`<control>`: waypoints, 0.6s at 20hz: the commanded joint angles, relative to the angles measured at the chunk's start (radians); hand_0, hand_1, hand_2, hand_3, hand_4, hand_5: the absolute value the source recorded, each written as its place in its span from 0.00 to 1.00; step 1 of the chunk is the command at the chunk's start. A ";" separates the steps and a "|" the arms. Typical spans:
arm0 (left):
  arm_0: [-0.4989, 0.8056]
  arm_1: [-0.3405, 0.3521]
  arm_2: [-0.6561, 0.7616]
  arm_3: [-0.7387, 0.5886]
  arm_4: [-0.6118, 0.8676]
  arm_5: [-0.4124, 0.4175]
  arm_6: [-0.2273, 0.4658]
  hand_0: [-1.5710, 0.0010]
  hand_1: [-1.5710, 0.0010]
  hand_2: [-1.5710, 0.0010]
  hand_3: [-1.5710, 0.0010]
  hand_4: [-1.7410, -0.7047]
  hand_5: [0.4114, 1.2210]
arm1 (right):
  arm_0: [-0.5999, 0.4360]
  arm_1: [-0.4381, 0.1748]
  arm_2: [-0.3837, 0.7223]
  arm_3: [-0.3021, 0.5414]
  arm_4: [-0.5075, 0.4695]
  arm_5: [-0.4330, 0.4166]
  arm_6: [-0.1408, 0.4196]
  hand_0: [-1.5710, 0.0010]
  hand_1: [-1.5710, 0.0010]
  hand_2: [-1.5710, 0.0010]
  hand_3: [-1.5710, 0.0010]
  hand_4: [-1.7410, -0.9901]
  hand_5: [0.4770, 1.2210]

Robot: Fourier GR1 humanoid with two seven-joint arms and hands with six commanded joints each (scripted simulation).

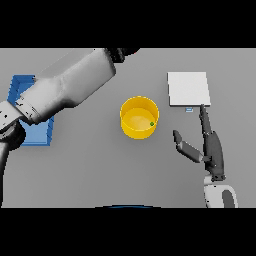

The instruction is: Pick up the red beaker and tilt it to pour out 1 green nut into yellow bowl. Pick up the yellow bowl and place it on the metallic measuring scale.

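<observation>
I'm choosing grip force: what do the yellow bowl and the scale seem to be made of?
Bowl: probably plastic, with uniform matte yellow walls and no glare. Scale: flat pale grey plate, possibly brushed metal, though its dull even surface leaves that open.

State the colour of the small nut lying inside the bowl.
Green. The nut lies inside the yellow bowl, seen in the head view.

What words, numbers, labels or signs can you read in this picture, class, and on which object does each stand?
None can be read.
The metallic measuring scale has a small pale display strip at its near edge: too small to read.
The yellow bowl, the blue tray and the right hand bear no text.
</observation>
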 commanded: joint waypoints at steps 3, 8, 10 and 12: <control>-0.074 0.031 0.085 0.085 0.069 0.011 0.024 0.00 0.00 0.04 0.17 0.03 1.00 | 0.000 0.007 0.000 -0.008 -0.030 0.020 0.006 1.00 1.00 1.00 1.00 0.74 0.16; -0.066 0.103 0.343 0.260 0.319 0.048 0.182 0.00 0.00 0.01 0.13 0.01 1.00 | -0.027 0.002 -0.016 0.014 -0.056 0.029 0.010 1.00 1.00 1.00 1.00 0.71 0.16; -0.026 0.158 0.447 0.299 0.436 0.102 0.201 0.00 0.00 0.01 0.13 0.01 1.00 | -0.023 0.005 -0.011 0.025 -0.063 0.040 -0.008 1.00 1.00 1.00 1.00 0.69 0.15; 0.031 0.205 0.523 0.302 0.539 0.157 0.193 0.00 0.00 0.00 0.11 0.00 1.00 | -0.013 -0.009 -0.013 0.028 -0.058 0.043 -0.037 1.00 1.00 1.00 1.00 0.69 0.15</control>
